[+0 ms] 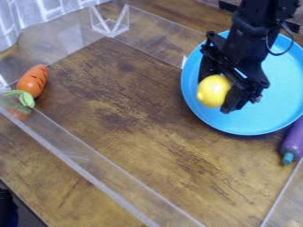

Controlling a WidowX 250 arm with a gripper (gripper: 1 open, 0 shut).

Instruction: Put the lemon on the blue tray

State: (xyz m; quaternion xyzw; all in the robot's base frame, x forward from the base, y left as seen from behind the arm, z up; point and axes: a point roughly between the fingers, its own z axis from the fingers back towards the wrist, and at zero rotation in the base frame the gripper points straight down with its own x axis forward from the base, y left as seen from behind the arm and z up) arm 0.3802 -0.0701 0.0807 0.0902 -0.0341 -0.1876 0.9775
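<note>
Arm colour: the robot arm (pixel 263 19) is black all over
Gripper build: the gripper (pixel 225 84) is black too, with chunky, angular, jointed linkage parts
Cable: a thin dark cable (pixel 290 37) loops beside the arm
Markings: too small to tell

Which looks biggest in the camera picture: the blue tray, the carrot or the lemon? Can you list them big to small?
1. The blue tray, easily the biggest.
2. The carrot, counting its green top.
3. The lemon, though it's nearly as wide as the carrot.
</note>
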